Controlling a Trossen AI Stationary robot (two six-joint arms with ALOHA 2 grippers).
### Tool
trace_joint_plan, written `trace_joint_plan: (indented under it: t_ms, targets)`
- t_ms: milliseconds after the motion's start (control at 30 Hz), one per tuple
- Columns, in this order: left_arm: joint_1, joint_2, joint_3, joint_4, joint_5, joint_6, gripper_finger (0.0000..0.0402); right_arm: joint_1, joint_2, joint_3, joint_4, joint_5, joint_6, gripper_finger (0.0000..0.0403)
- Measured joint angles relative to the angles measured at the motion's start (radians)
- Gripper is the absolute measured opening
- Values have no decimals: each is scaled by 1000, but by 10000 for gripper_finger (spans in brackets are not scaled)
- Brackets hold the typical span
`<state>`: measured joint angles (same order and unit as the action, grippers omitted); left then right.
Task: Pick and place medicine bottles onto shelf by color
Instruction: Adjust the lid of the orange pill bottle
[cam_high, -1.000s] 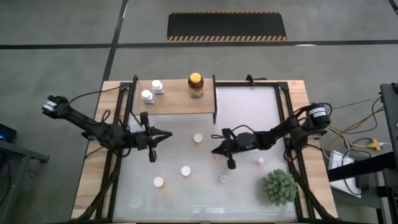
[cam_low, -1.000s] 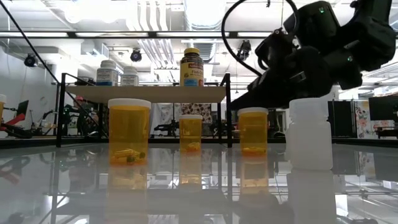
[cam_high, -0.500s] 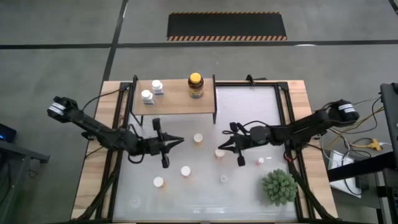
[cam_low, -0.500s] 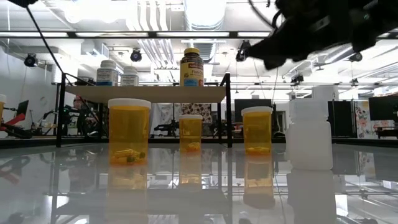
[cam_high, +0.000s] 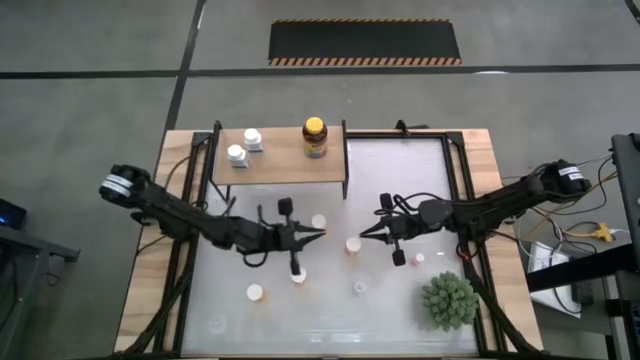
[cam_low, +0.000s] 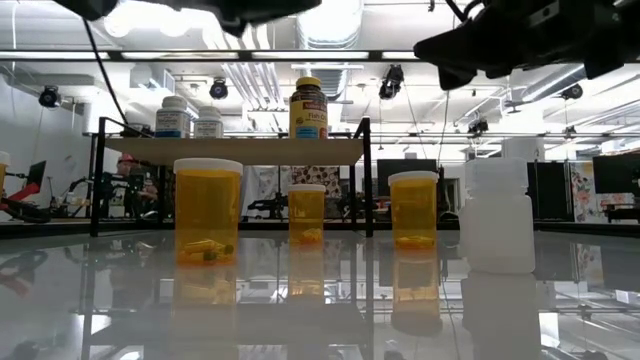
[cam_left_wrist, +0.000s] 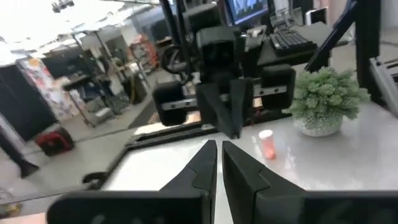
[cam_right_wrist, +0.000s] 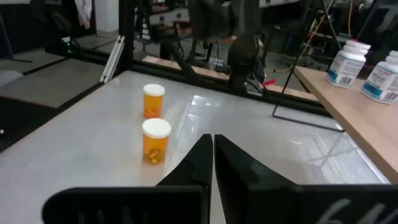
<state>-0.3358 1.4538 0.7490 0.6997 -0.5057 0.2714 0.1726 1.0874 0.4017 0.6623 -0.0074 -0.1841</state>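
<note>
From above, the light-wood shelf on its black frame (cam_high: 280, 158) carries two white bottles (cam_high: 244, 147) and a dark amber, yellow-capped jar (cam_high: 315, 137). Small orange pill bottles with white caps (cam_high: 353, 245) stand loose on the white bench (cam_high: 400, 170). The left claw (cam_high: 315, 237) and right claw (cam_high: 366, 233) hang over them, holding nothing.

At bench level, the translucent orange bottles (cam_low: 208, 210) hold few pills, so they likely weigh little and tip easily; a white bottle (cam_low: 497, 215) stands right.

The left wrist view shows its fingers (cam_left_wrist: 208, 163) nearly touching.

The right wrist view shows fingers (cam_right_wrist: 200, 154) together. The smooth hard plastic looks slippery, so gripping the body just below the cap seems safest.
</note>
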Motion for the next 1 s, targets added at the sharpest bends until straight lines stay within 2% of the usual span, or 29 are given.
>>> trace_joint_plan:
  t_ms: [233,400,700,1000]
  targets:
    - [24,160,47,-1,6,-129,8,0,-34,-88,137,0,21,8]
    - [33,280,100,2,6,-212,8,0,-84,-138,165,0,43,8]
    - [43,454,235,38,4,-241,8,0,-105,-152,166,0,55,8]
    - [80,588,317,116,15,-265,8,0,-97,-152,158,-2,70,8]
